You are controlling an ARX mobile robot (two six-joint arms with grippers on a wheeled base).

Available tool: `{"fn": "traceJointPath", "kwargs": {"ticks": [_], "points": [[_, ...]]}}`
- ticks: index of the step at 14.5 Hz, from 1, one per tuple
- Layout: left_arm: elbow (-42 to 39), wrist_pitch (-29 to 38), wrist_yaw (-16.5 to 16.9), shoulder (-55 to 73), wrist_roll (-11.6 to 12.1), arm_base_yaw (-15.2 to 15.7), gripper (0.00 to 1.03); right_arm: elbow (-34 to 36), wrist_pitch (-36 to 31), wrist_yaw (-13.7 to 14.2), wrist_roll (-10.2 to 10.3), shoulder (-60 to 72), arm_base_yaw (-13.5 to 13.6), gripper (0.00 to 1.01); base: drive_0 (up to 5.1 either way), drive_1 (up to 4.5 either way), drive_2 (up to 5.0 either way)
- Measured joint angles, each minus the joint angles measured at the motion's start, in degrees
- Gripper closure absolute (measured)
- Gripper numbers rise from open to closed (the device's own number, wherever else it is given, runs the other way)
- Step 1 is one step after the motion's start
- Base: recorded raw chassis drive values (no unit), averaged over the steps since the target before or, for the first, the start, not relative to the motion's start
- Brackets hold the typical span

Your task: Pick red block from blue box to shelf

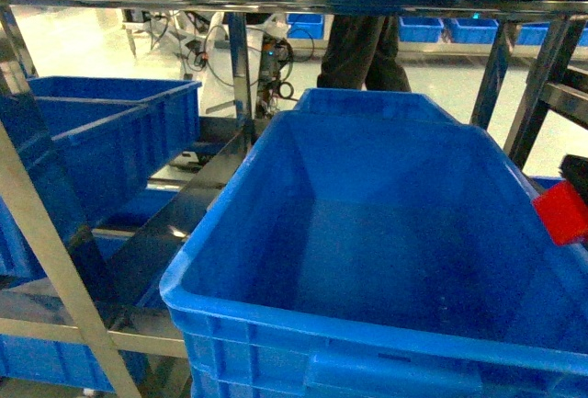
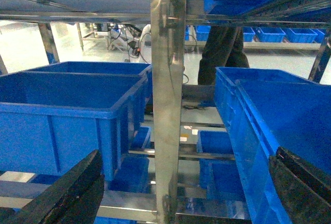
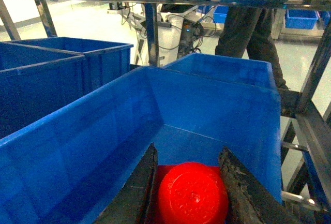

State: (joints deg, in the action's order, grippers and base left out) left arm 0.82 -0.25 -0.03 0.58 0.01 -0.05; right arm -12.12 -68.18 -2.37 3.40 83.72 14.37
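The red block [image 3: 192, 193] is clamped between the two black fingers of my right gripper [image 3: 191, 182], its round stud facing the camera. It hangs over the inside of a large royal-blue crate [image 3: 103, 125] on the steel shelf [image 3: 305, 125]. In the head view the red block [image 1: 560, 211] shows at the right edge, above that crate's right rim, under a dark part of the gripper. My left gripper [image 2: 181, 193] stands open in front of a shelf post [image 2: 166, 105], with nothing between its fingers [image 2: 67, 193]. The light blue box is out of view.
Royal-blue crates fill the shelf tiers: a big one [image 1: 367, 233] in front, another [image 1: 101, 141] at left, more below. Steel posts [image 1: 55, 269] and rails cross above and beside. A person's legs [image 1: 363, 49] stand behind the shelf.
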Motion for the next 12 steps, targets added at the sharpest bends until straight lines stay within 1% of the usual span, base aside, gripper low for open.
{"fn": "traceJointPath", "kwargs": {"ticks": [1, 2, 3, 4, 5, 6, 7, 8, 9, 10, 11, 12], "points": [[0.0, 0.0, 0.0, 0.0, 0.0, 0.0, 0.05, -2.0, -4.3, 0.0, -0.5, 5.5, 1.0, 0.75, 0.0, 0.0, 0.0], [0.0, 0.0, 0.0, 0.0, 0.0, 0.0, 0.05, -2.7, -5.4, -0.2, -1.4, 8.7, 1.5, 0.59, 0.0, 0.0, 0.0], [0.0, 0.0, 0.0, 0.0, 0.0, 0.0, 0.05, -2.5, -5.0, -0.2, -1.5, 9.0, 1.4, 0.5, 0.0, 0.0, 0.0], [0.0, 0.0, 0.0, 0.0, 0.0, 0.0, 0.05, -1.6, -5.4, -0.3, -1.5, 8.3, 0.5, 0.39, 0.0, 0.0, 0.0], [0.0, 0.0, 0.0, 0.0, 0.0, 0.0, 0.05, 0.7, -5.3, -0.8, -1.5, 5.8, -1.5, 0.25, 0.0, 0.0, 0.0], [0.0, 0.0, 0.0, 0.0, 0.0, 0.0, 0.05, 3.1, -3.9, -2.1, -0.8, 1.1, -3.3, 0.12, 0.0, 0.0, 0.0], [0.0, 0.0, 0.0, 0.0, 0.0, 0.0, 0.05, 4.4, -0.9, -2.7, -0.8, -4.1, -4.1, 0.03, 0.0, 0.0, 0.0], [0.0, 0.0, 0.0, 0.0, 0.0, 0.0, 0.05, 5.5, 2.5, -3.3, -1.3, -10.4, -4.5, 0.02, 0.0, 0.0, 0.0], [0.0, 0.0, 0.0, 0.0, 0.0, 0.0, 0.05, 6.4, 5.7, -3.4, -2.6, -17.3, -5.6, 0.04, 0.0, 0.0, 0.0], [0.0, 0.0, 0.0, 0.0, 0.0, 0.0, 0.05, 7.1, 11.3, -4.2, -3.0, -26.3, -7.8, 0.03, 0.0, 0.0, 0.0], [0.0, 0.0, 0.0, 0.0, 0.0, 0.0, 0.05, 8.1, 21.2, -6.3, -2.8, -39.3, -11.5, 0.03, 0.0, 0.0, 0.0], [0.0, 0.0, 0.0, 0.0, 0.0, 0.0, 0.05, 9.5, 32.5, -8.6, -1.8, -53.0, -16.2, 0.03, 0.0, 0.0, 0.0]]}}
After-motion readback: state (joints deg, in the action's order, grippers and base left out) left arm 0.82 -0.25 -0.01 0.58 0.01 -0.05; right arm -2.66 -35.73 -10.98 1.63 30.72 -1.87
